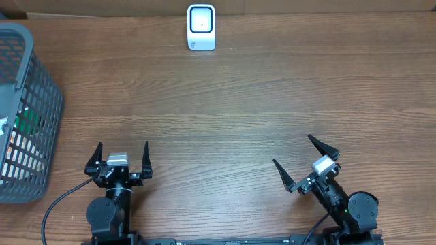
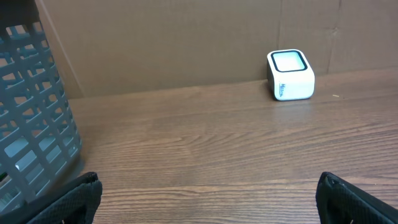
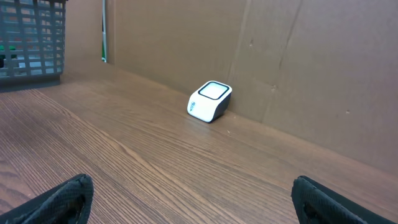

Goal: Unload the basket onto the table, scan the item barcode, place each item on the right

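Scanner [image 1: 201, 27] at far edge, basket [image 1: 45, 102] left

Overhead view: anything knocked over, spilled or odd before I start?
Nothing stands out. The scanner stands upright at the far side, the basket sits upright on the left, and the left gripper and right gripper are open and empty.

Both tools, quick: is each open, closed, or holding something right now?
Left tool, black, two-finger: open, holding nothing.
Right tool, black, two-finger: open, holding nothing.
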